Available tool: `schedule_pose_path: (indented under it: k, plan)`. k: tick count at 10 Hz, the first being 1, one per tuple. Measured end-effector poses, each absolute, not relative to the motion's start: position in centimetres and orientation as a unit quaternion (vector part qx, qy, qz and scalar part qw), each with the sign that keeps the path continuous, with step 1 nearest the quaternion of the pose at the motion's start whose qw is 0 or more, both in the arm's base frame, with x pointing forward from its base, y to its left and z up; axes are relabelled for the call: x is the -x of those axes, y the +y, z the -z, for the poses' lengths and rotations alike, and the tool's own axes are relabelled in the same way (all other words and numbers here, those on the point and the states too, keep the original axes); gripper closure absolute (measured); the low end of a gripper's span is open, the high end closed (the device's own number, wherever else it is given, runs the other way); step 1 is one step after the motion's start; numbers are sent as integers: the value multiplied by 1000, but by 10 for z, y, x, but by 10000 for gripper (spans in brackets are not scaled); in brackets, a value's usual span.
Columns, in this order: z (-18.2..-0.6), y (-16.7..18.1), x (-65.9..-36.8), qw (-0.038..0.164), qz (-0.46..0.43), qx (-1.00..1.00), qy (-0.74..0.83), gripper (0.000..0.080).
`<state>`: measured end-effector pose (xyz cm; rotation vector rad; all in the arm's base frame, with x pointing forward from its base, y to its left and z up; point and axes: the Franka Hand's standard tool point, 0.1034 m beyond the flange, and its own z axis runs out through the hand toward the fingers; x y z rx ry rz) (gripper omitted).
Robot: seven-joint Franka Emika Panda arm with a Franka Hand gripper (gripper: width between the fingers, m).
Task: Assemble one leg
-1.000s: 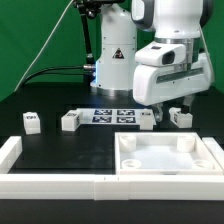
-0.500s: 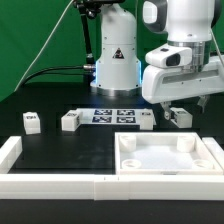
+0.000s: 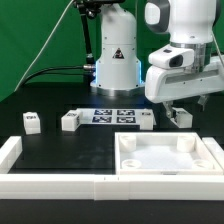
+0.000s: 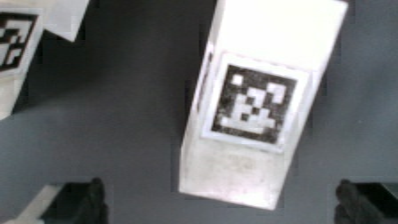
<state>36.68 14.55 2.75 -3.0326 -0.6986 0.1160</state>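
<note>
Several small white legs with marker tags lie on the black table: one at the far left (image 3: 31,121), one beside it (image 3: 69,120), one by the marker board (image 3: 147,119) and one at the right (image 3: 181,116). My gripper (image 3: 171,106) hangs open just above the right leg, touching nothing. In the wrist view that leg (image 4: 258,95) lies between my dark fingertips (image 4: 75,202), tag facing the camera, and the gripper (image 4: 224,205) is open around its end. A second leg (image 4: 18,50) shows at the picture's edge. The large white panel (image 3: 130,160) lies in front.
The marker board (image 3: 112,115) lies flat between the legs, in front of the robot base (image 3: 115,60). A white raised rim (image 3: 12,152) runs along the near-left side and front of the table. Cables hang at the back left.
The arm has shifted toward the exterior view's right and settled over the right leg. The legs and the panel have not moved.
</note>
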Motion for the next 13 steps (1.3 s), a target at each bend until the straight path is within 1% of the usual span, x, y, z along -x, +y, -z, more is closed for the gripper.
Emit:
schedule_pose_path:
  k: [1, 2, 4, 6, 9, 11, 12, 13]
  plan:
    - [-27, 144, -364, 10, -52, 973, -225, 150]
    - [-27, 143, -361, 0, -97, 969, -227, 150]
    - [-27, 141, -364, -14, -169, 961, -220, 150]
    - [-21, 136, -354, -37, -281, 936, -208, 150]
    - [-12, 139, -345, -57, -402, 890, -207, 150]
    - [-7, 141, -345, -62, -444, 870, -206, 150]
    - [-5, 142, -347, -61, -440, 872, -207, 150]
    - [-5, 142, -346, -60, -440, 871, -207, 272]
